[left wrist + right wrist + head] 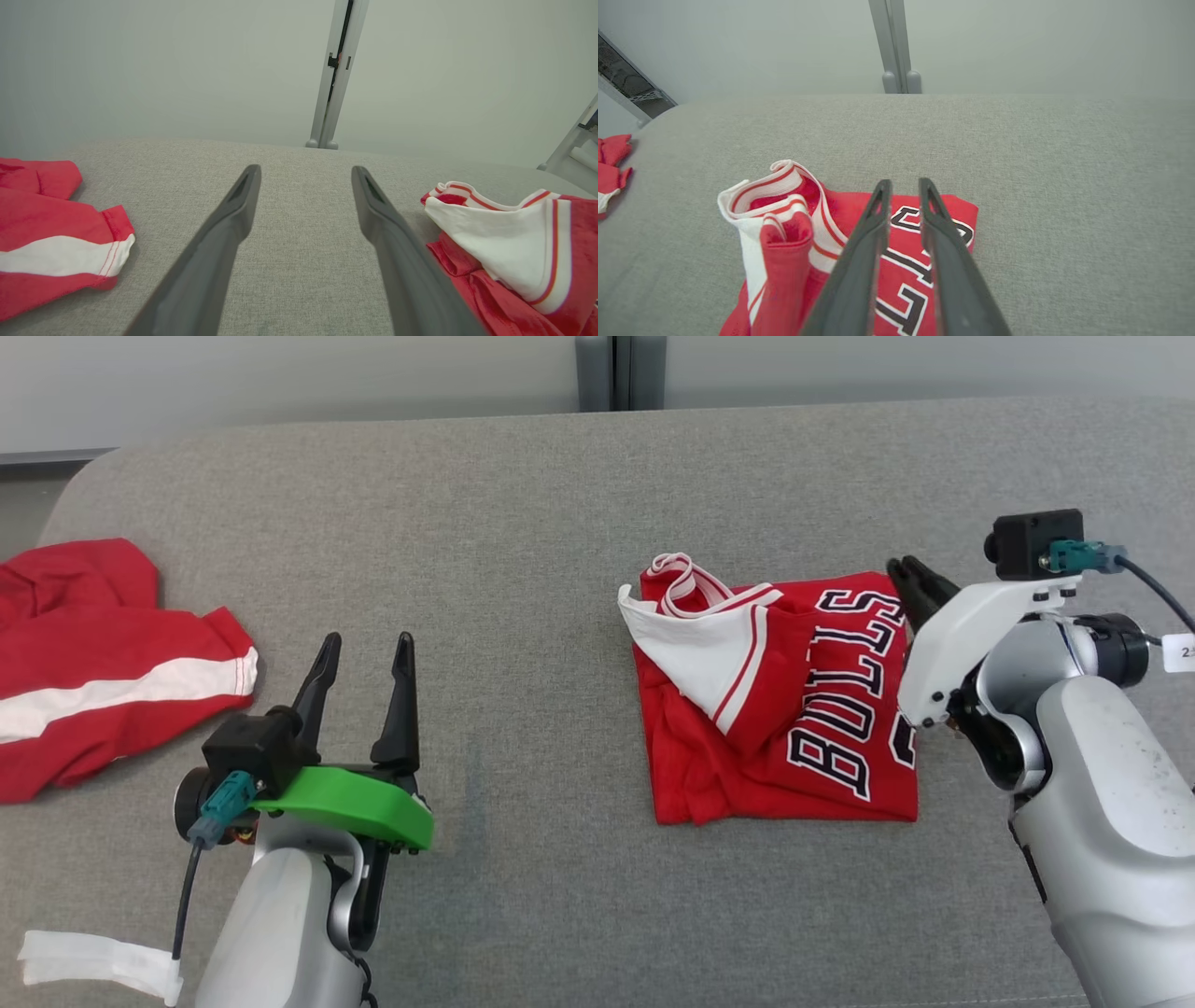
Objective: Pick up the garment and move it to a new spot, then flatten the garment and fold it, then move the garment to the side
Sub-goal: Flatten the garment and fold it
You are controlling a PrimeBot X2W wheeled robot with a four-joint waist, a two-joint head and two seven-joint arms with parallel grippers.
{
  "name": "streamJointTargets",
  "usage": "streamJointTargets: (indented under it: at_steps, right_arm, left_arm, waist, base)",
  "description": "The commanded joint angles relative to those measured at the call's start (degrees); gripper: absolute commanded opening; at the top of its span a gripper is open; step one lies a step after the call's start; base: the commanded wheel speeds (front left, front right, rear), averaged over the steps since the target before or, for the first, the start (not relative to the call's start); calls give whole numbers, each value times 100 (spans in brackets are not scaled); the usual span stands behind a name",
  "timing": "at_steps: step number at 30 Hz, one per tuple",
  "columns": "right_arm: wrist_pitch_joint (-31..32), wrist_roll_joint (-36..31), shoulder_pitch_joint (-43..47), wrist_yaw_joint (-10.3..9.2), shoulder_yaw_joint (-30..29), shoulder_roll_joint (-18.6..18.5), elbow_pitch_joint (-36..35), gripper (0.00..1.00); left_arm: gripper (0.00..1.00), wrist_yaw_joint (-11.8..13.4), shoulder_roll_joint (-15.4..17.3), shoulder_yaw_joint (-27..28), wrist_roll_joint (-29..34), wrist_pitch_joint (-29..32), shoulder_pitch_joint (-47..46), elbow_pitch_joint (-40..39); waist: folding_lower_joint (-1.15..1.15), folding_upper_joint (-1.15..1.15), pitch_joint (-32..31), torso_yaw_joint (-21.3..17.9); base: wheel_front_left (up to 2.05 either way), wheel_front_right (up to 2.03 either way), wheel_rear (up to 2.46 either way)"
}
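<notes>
One folded jersey (pixel 822 728) lies under the right tool (pixel 907 567), its fingers a slit apart, grip on cloth unclear; the left tool (pixel 368 642), released wide, hovers over the tabletop (pixel 523 523), jersey to its right.

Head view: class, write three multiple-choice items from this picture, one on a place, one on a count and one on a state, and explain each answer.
1. Where does the folded jersey lie from the left hand?
A) to the robot's right
B) to the robot's left
C) beneath it

2. How many red garments lie on the grey surface?
A) one
B) two
C) three

3. How do the left hand's fingers stand?
A) shut on the jersey
B) shut on nothing
C) apart, holding nothing

Answers:
1 A: the jersey sits right of centre and the hand is at the lower left.
2 B: there is the jersey plus a striped garment at the left edge.
3 C: bare grey surface shows between the fingers.
</notes>
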Motion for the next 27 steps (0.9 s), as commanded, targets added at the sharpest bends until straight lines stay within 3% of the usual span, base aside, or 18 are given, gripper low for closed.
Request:
streamJointTargets:
  at_steps: [1, 7, 12, 18, 27]
  right_arm:
    - [-79, -176, -52, 3, -1, -41, 157, 0]
    - [-492, -577, -284, 3, 457, -25, 929, 0]
    - [-791, -525, -415, 2, 1278, 126, 1274, 0]
    - [-901, -64, -291, 2, 2573, 220, 866, 0]
    - [-50, 897, 45, 2, 4128, -148, -186, 0]
  left_arm:
    - [100, -12, 12, -13, -31, -18, -63, -12]
    - [100, -12, 12, -45, -37, -18, -108, -19]
    - [100, -12, 13, -74, -54, -18, -142, 11]
    - [100, -12, 12, -6, -9, -18, -68, 21]
    - [100, -12, 13, 11, -34, -18, -19, 36]
  waist:
    - [0, 0, 29, 29]
    - [0, 0, 116, 105]
    - [0, 0, 138, 175]
    - [0, 0, 102, 177]
    - [0, 0, 23, 110]
  base:
    - [0, 0, 0]
    - [0, 0, 0]
    - [0, 0, 0]
    - [0, 0, 0]
    - [0, 0, 0]
